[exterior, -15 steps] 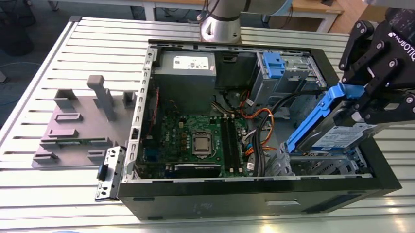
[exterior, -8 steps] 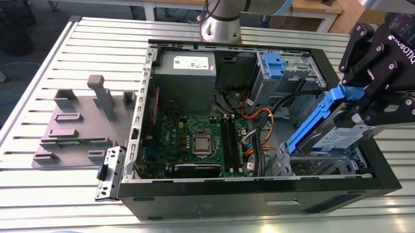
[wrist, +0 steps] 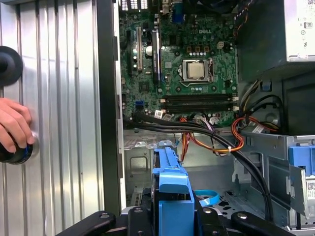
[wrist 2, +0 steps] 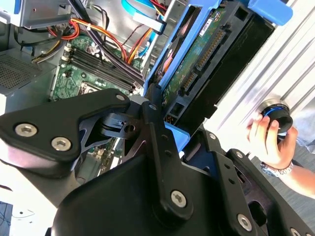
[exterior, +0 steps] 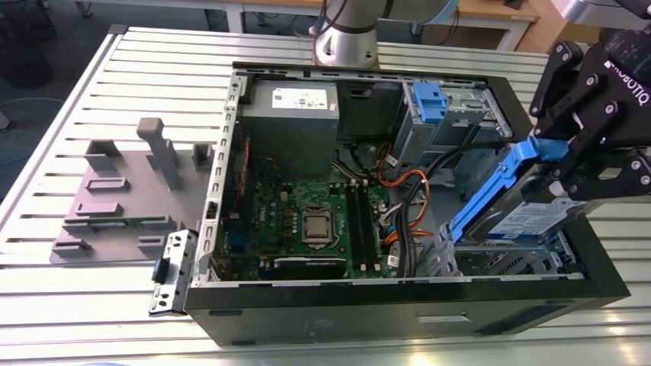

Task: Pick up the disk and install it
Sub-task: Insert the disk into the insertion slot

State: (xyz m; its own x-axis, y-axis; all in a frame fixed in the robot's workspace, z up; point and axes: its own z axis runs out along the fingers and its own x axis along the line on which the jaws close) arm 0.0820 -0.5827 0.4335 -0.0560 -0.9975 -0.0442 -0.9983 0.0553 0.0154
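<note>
The disk (exterior: pixel 521 210), a silver drive with a blue-and-white label and blue rails, hangs tilted over the metal drive bay (exterior: pixel 508 258) at the near corner of the open computer case (exterior: pixel 407 316), on the exterior view's right. My black gripper (exterior: pixel 575 164) is shut on its upper end. In the second wrist view the disk's green circuit-board underside (wrist 2: pixel 204 61) shows between the gripper's (wrist 2: pixel 170 123) fingers (wrist 2: pixel 153 105). In the first wrist view its blue rail (wrist: pixel 170 184) rises from the gripper (wrist: pixel 170 219), with the bay floor behind it.
Inside the case are the motherboard (exterior: pixel 310 221), a grey power-supply box (exterior: pixel 293 103), a drive cage with a blue latch (exterior: pixel 432 103) and loose cables (exterior: pixel 407 191). A grey fixture (exterior: pixel 122 198) stands on the slatted table. A person's hand (wrist 2: pixel 270 140) holds a black knob beside the case.
</note>
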